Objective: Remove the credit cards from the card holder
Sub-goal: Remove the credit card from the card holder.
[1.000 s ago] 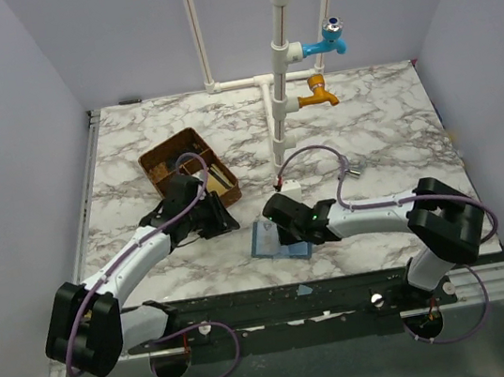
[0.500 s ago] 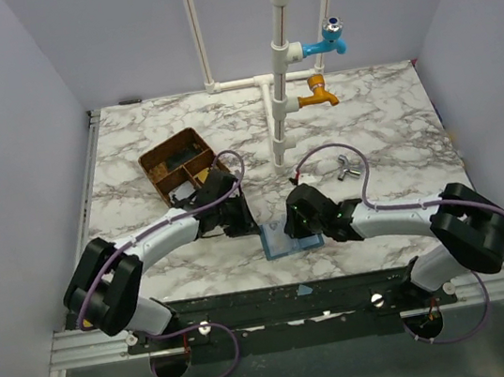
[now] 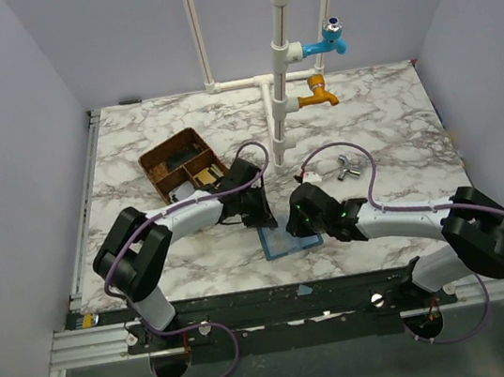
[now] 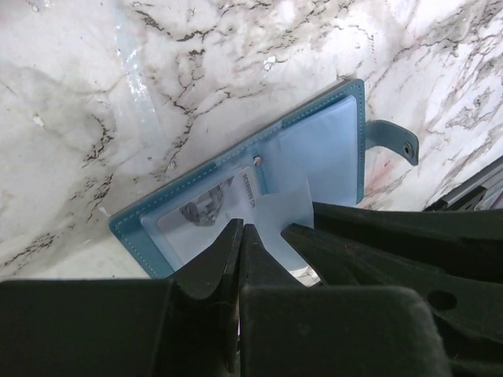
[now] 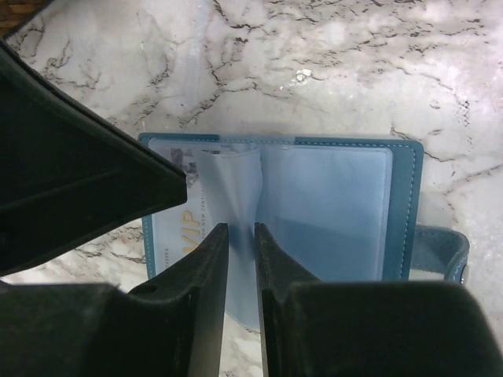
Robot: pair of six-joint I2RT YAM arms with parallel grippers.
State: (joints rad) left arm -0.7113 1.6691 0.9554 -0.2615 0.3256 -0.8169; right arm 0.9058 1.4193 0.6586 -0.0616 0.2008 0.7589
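The blue card holder (image 3: 286, 241) lies open on the marble near the front edge, its clear sleeves (image 5: 326, 204) showing. A pale card with a grey picture (image 4: 206, 212) sits in the left page; the right wrist view shows the letters VIP on the card (image 5: 174, 236). My left gripper (image 3: 262, 213) (image 4: 241, 228) is shut, its tips down on that left page with nothing seen between them. My right gripper (image 3: 298, 225) (image 5: 241, 229) stands narrowly open over the holder's middle. A clear sleeve leaf (image 5: 232, 192) rises between its fingers.
A brown divided tray (image 3: 158, 155) stands behind and to the left. A white pipe stand with a blue tap (image 3: 334, 39) and an orange tap (image 3: 319, 94) rises at the back. A small metal piece (image 3: 349, 170) lies right of the holder. The holder's strap with a snap (image 4: 393, 142) sticks out.
My left arm has swung right from the brown tray to the holder and shut its jaws. My right gripper's jaws have parted a little, and the holder has shifted slightly.
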